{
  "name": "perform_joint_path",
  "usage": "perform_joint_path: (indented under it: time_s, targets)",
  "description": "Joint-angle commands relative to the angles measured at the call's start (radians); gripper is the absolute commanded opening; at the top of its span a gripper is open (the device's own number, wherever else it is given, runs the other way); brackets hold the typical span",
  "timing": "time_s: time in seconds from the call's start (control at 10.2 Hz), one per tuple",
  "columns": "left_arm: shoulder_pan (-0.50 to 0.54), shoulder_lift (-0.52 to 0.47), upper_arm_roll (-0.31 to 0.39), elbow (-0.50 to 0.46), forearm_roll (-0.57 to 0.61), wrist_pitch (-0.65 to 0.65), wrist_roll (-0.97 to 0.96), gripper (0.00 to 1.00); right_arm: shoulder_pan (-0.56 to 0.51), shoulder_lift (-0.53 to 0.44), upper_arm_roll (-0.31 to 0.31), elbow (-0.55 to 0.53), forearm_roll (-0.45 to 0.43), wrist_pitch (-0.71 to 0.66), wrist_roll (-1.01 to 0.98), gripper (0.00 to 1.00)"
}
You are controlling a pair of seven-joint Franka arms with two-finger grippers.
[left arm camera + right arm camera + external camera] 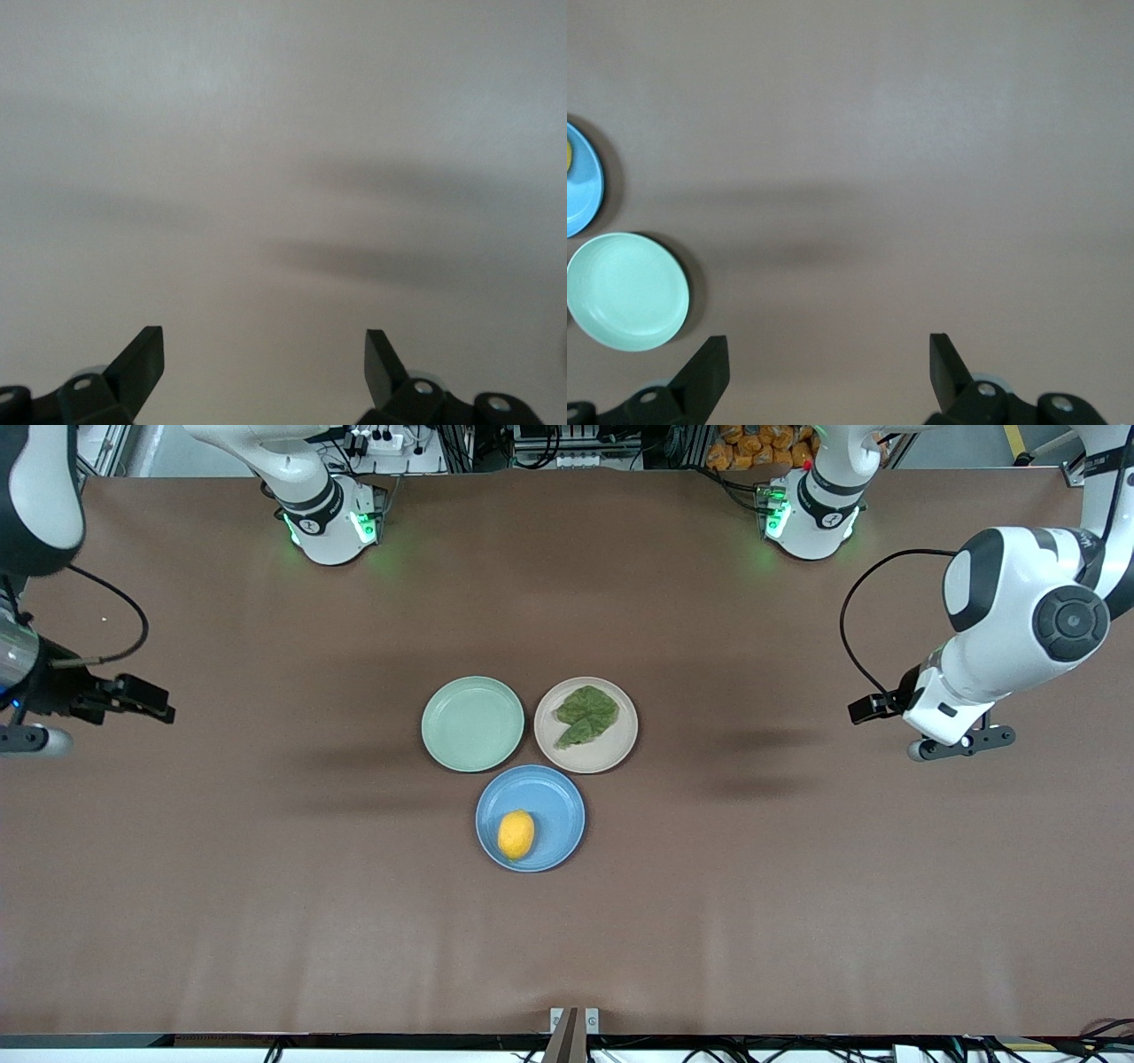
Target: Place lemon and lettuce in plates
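Note:
The lemon (516, 834) lies in the blue plate (556, 804), which is the plate nearest the front camera. The lettuce (586, 716) lies flat on the beige-pink plate (623, 733). My left gripper (961, 744) hangs open and empty over bare table toward the left arm's end; the left wrist view (264, 359) shows only tabletop between its fingers. My right gripper (27, 740) hangs open and empty over the right arm's end. The right wrist view (828, 367) shows the blue plate's edge (583, 181) with a sliver of lemon (569, 158).
An empty mint-green plate (472, 723) sits beside the beige-pink plate, toward the right arm's end, and also shows in the right wrist view (627, 290). The three plates cluster at the middle of the brown table (266, 886).

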Motion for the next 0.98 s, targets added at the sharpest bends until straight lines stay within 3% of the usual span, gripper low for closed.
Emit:
perform_joint_path:
  time_s: [0.0, 0.2, 0.59, 0.88]
  targets:
    - [0.013, -0.015, -0.014, 0.123, -0.006, -0.010, 0.019, 1.00, 0.005, -0.015, -0.013, 0.069, -0.014, -0.110, -0.004, 1.00]
    - [0.005, -0.030, -0.014, 0.212, 0.018, -0.027, 0.019, 1.00, 0.005, -0.037, -0.021, 0.097, -0.014, -0.152, 0.000, 1.00]
    - [-0.009, -0.104, -0.014, 0.398, 0.004, -0.285, 0.120, 1.00, 0.005, -0.061, -0.021, 0.129, -0.012, -0.201, 0.040, 1.00]
    - [-0.010, -0.159, -0.019, 0.412, 0.007, -0.374, 0.126, 1.00, 0.006, -0.067, -0.017, 0.123, -0.012, -0.195, 0.055, 1.00]
